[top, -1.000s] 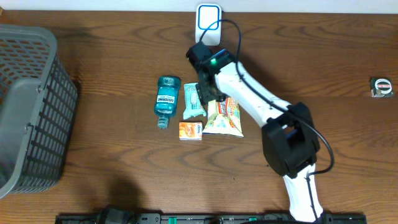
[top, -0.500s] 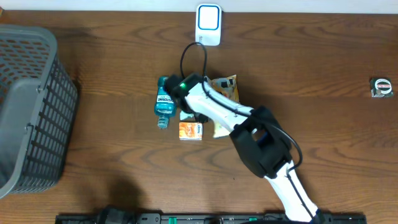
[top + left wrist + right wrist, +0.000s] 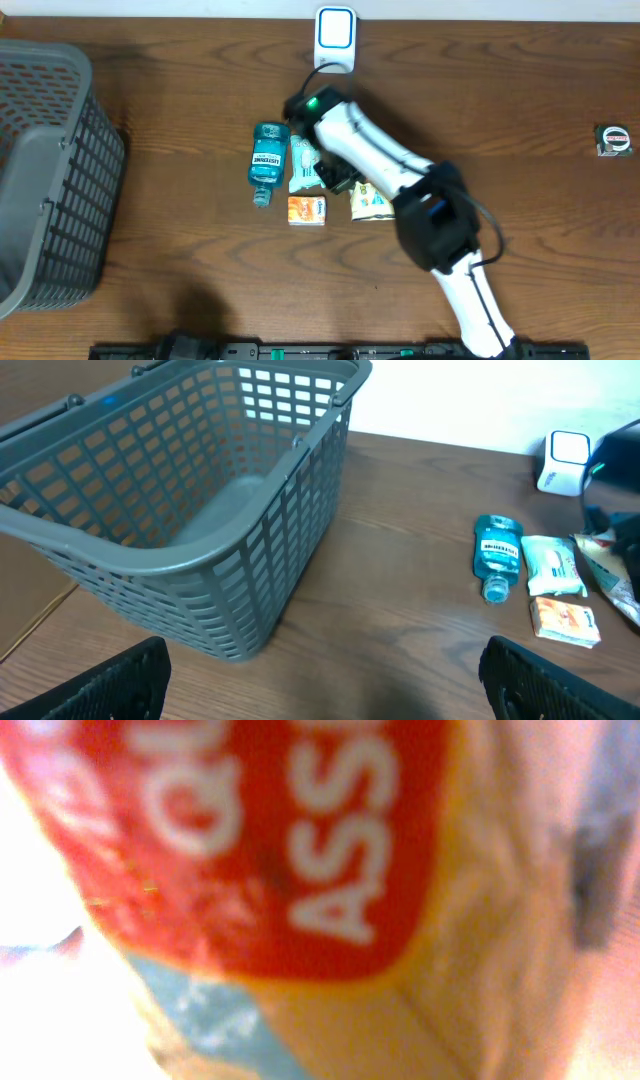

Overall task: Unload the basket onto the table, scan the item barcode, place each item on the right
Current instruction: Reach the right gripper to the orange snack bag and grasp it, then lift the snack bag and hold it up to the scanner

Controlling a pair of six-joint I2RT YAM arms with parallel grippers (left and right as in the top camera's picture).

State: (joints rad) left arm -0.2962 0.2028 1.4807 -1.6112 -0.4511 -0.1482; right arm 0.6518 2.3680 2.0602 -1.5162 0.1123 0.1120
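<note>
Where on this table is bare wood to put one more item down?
Bare wood lies between the basket and the mouthwash bottle, and between the right arm and the small black object. It is crowded around the packet, orange box and snack bag.

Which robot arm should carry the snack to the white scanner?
Right. Its jaws are shut on the snack packet, close to the white scanner; the left jaws stand open, over by the basket.
</note>
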